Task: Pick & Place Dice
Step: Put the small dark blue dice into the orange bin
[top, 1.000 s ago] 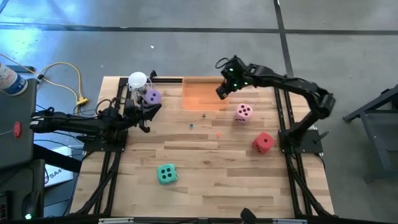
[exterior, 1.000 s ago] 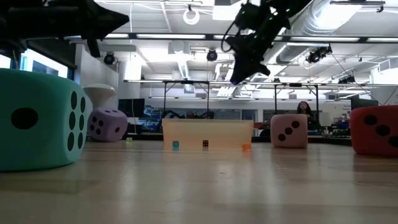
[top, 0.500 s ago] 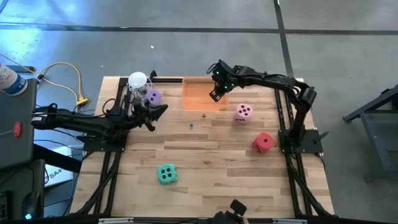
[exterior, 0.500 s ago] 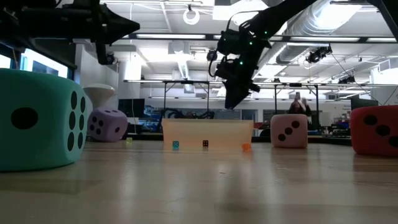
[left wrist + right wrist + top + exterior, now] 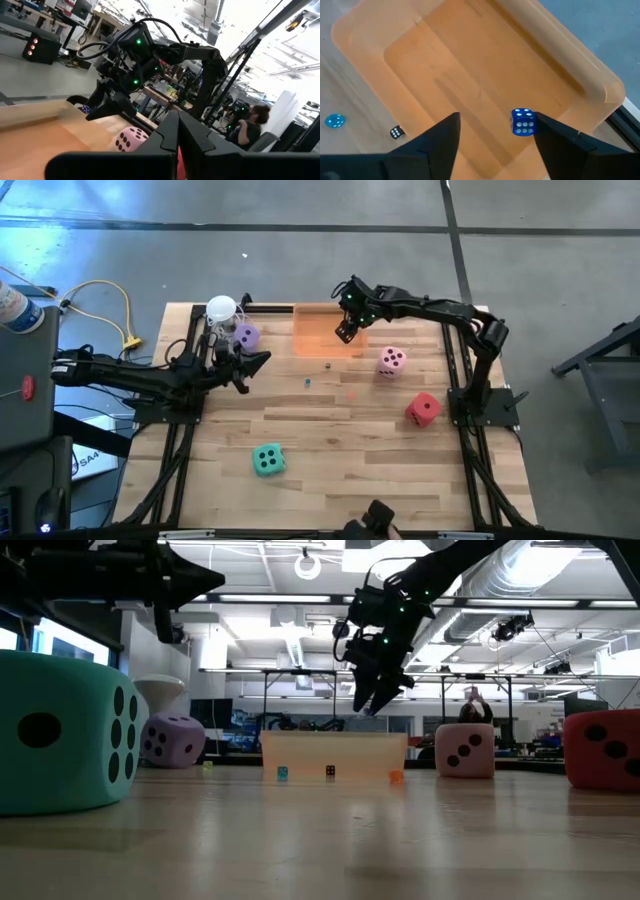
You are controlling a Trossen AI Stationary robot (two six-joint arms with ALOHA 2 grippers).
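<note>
R gripper (image 5: 343, 332) hangs above the orange tray (image 5: 312, 340), fingers (image 5: 442, 137) apart w/ a small blue die still at the tip of one. The die is still above the tray, against that finger — looks like a drop-off spot, gripper opening to let the die go into the tray. Just outside the tray wall on the tabletop (image 5: 340, 440): a tiny black die (image 5: 396, 132) and a small blue round piece (image 5: 334, 120); a small orange bit (image 5: 396, 777) shows in the low view by the tray front.

Big soft dice all sit on the tabletop, none held: pink die (image 5: 391, 361) just beside the tray's R end, red die (image 5: 423, 409) nearer the R arm base, purple die (image 5: 244, 336) by the clear cup (image 5: 221, 311) at the L rear, green-teal die (image 5: 267, 460) well apart toward the front.

L gripper (image 5: 262, 358) waits near the purple die, fingers together, empty; prob. parked to stay out of the R arm's way.

Person (image 5: 470, 713) in the room behind, far from the tabletop.
</note>
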